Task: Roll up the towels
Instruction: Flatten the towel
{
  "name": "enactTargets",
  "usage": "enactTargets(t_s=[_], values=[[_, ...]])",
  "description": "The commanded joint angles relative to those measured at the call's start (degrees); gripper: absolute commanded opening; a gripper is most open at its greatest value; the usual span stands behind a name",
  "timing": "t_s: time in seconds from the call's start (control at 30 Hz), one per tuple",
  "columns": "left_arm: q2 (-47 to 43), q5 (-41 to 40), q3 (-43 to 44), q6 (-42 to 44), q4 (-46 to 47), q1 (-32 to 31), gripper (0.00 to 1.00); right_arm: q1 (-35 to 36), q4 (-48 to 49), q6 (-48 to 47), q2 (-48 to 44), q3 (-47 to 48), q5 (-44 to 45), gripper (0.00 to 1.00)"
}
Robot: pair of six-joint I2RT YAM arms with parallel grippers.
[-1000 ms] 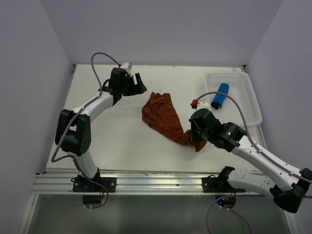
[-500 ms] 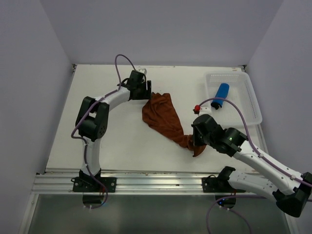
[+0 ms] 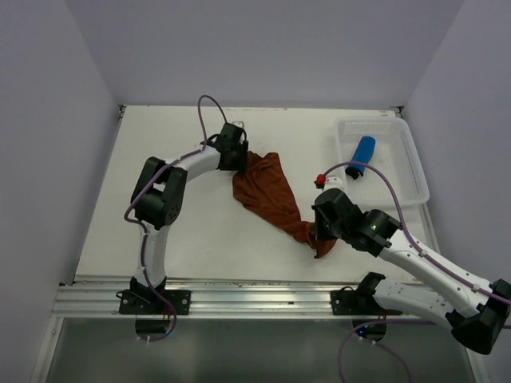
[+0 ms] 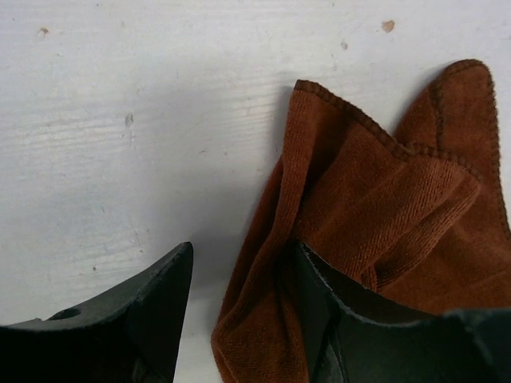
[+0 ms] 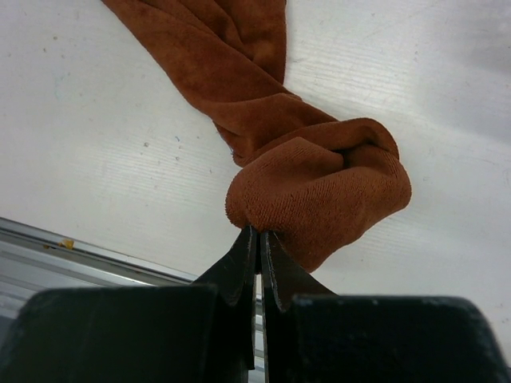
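The rust-brown towel (image 3: 263, 191) lies crumpled mid-table, tapering to a twisted tail at the near right. My left gripper (image 3: 239, 155) is at its far-left corner. In the left wrist view the left gripper (image 4: 243, 251) is open, its jaws standing either side of a folded edge of the towel (image 4: 375, 207). My right gripper (image 3: 322, 231) is shut on the bunched near end; the right wrist view shows the right gripper (image 5: 259, 231) pinching that lump of towel (image 5: 319, 191). The blue bottle (image 3: 363, 153) lies in the basket.
A white mesh basket (image 3: 417, 167) stands at the far right by the side wall. Walls close in the table on the left, back and right. A metal rail (image 3: 239, 299) runs along the near edge.
My left arm has swung right from the bare table to the towel's far-left corner, and its jaws have narrowed round the edge. The right gripper has stayed shut, drawing the tail slightly nearer.
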Motion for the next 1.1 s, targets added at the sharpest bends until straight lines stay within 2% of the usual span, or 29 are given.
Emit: enactTargets(t_s=[0.0,0.13,0.17,0.23,0.27,0.37,0.47,0.57,0.7,0.8,0.97,1.07], values=[[1.0,-4.7,0.0,1.2,-2.0,-1.2,0.56,0.2,1.8,0.9,-0.7,-0.3,0.3,0.00],[1.5,-7.1,0.0,1.7,-3.0,-2.5,0.51,0.2,1.8,0.9,-1.3,-0.7,0.8,0.00],[1.7,-7.3,0.0,1.7,-3.0,-2.6,0.47,0.2,1.8,0.8,-1.4,-0.8,0.7,0.00],[1.8,-7.3,0.0,1.7,-3.3,-2.7,0.30,0.2,1.8,0.7,-2.0,-1.0,1.0,0.00],[1.9,-7.3,-0.1,1.6,-3.4,-2.7,0.17,0.2,1.8,0.7,-2.1,-1.1,0.9,0.00],[1.1,-8.7,-0.6,1.2,-4.4,-2.7,0.00,0.2,2.4,0.2,-2.3,-1.2,1.0,0.00],[-2.2,-13.5,-3.1,0.5,-4.6,-2.6,0.00,0.2,3.3,-0.6,-1.3,-1.0,1.0,0.00],[-10.9,-14.4,-8.4,-0.9,-3.1,-0.4,0.00,0.2,6.2,-1.5,0.9,0.4,1.7,0.00],[-21.4,-11.7,-15.5,-2.1,-2.6,8.8,0.00,0.1,10.4,-6.0,5.6,3.7,3.6,0.00],[-29.5,-13.7,-18.5,-0.8,-3.1,13.9,0.00,-0.6,12.4,-11.3,11.4,9.3,5.6,0.00],[-41.8,-16.1,-25.1,-1.6,-3.1,18.3,0.00,-2.3,14.8,-17.5,20.0,19.1,6.8,0.00],[-47.7,-16.3,-32.3,-3.6,-1.0,19.7,0.00,-2.3,16.5,-20.3,21.4,19.3,7.7,0.00]])
